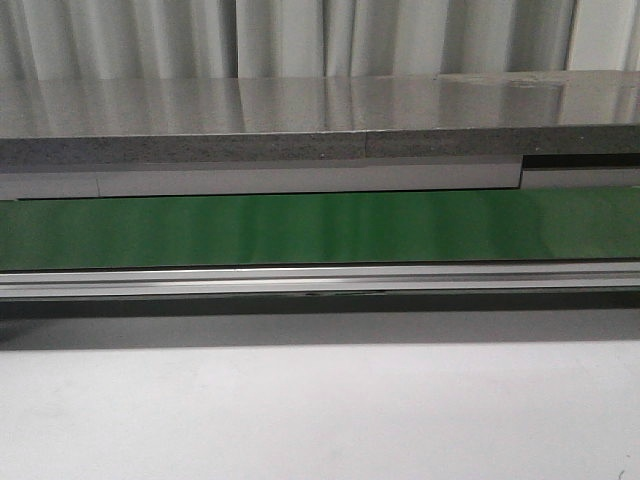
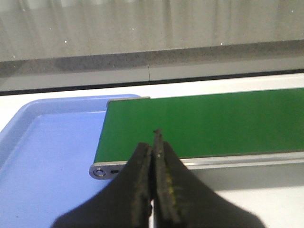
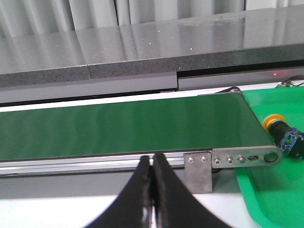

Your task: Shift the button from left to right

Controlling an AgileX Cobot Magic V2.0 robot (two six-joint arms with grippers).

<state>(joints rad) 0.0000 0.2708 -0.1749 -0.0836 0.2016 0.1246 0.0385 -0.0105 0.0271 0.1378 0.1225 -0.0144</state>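
The button (image 3: 281,134), with a yellow-orange cap and a black body, lies on its side in the green tray (image 3: 275,194) just past the right end of the green conveyor belt (image 3: 123,128); it shows only in the right wrist view. My right gripper (image 3: 152,164) is shut and empty, in front of the belt's rail and to the left of the button. My left gripper (image 2: 153,145) is shut and empty, over the near edge of the belt (image 2: 204,121) at its left end. Neither gripper shows in the front view.
A blue tray (image 2: 42,156) lies at the belt's left end. The belt (image 1: 320,228) runs across the front view with an aluminium rail (image 1: 320,280) before it and a grey stone counter (image 1: 300,120) behind. A metal bracket (image 3: 198,171) stands at the belt's right end.
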